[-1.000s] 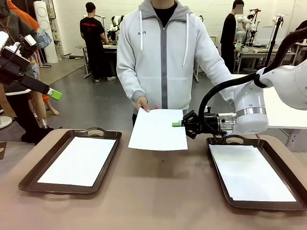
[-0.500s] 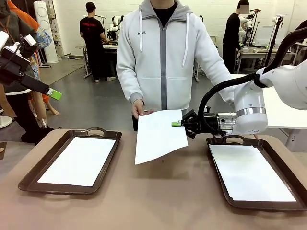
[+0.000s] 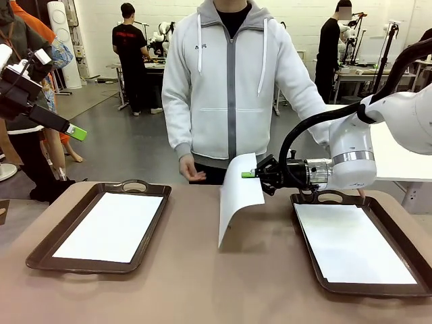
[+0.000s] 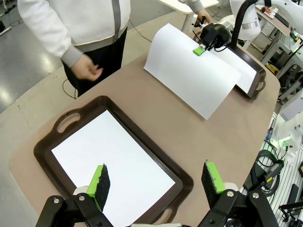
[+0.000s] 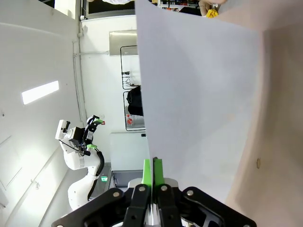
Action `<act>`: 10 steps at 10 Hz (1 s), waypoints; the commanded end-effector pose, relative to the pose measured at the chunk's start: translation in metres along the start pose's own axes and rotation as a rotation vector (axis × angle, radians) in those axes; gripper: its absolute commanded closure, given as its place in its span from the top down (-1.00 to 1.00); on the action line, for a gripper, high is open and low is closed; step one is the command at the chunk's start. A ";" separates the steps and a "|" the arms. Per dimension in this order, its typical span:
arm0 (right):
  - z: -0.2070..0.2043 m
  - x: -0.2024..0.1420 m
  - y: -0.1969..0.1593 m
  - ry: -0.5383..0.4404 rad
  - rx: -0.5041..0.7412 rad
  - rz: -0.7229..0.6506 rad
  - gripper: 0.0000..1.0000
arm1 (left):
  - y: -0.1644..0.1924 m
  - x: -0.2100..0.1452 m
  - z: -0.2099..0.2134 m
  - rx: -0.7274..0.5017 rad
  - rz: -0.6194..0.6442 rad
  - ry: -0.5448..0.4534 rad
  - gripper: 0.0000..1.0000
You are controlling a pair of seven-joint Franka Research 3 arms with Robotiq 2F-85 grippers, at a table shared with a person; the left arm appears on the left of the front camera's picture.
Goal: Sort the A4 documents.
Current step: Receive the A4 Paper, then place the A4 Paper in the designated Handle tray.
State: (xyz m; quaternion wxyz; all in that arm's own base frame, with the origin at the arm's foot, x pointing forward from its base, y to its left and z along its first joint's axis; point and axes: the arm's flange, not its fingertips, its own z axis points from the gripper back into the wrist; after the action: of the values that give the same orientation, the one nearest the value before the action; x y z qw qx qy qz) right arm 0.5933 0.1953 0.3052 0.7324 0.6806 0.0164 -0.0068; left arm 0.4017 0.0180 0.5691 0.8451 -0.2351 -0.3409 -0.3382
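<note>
My right gripper (image 3: pixel 248 175) is shut on the edge of a white A4 sheet (image 3: pixel 237 196), which droops curled towards the table between the two trays. From the right wrist that sheet (image 5: pixel 199 94) rises straight from the closed green pads (image 5: pixel 152 165). My left gripper (image 4: pixel 156 175) hovers open above the left brown tray (image 3: pixel 135 183), in which one white sheet (image 3: pixel 111 226) lies flat. Another sheet (image 3: pixel 354 243) lies in the right tray (image 3: pixel 378 289). In the left wrist view the held sheet (image 4: pixel 189 75) hangs from the right gripper (image 4: pixel 199 50).
A person in a grey hoodie stands at the far edge, one hand (image 3: pixel 191 172) open and clear of the paper. Bare brown tabletop (image 3: pixel 223 283) lies between and in front of the trays. A white table stands behind the right arm.
The person let go of the sheet and drew the hand back. The sheet's free side swung down and right, so it now hangs from my right gripper alone. Neither arm moved.
</note>
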 end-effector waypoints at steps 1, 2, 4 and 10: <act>0.000 0.000 -0.001 -0.003 -0.003 -0.001 -1.00 | 0.000 0.000 -0.001 0.008 0.000 -0.002 1.00; 0.000 0.000 -0.001 -0.003 -0.003 -0.001 -1.00 | 0.000 0.000 -0.001 0.008 0.000 -0.002 1.00; 0.000 0.000 -0.001 -0.003 -0.003 -0.001 -1.00 | 0.000 0.000 -0.001 0.008 0.000 -0.002 1.00; 0.000 0.000 -0.001 -0.003 -0.003 -0.001 -1.00 | 0.000 0.000 -0.001 0.008 0.000 -0.002 1.00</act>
State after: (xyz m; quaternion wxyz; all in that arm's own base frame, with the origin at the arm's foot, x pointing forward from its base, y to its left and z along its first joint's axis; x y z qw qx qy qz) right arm 0.5933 0.1952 0.3052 0.7324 0.6806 0.0164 -0.0068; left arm 0.4017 0.0180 0.5691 0.8451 -0.2351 -0.3409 -0.3382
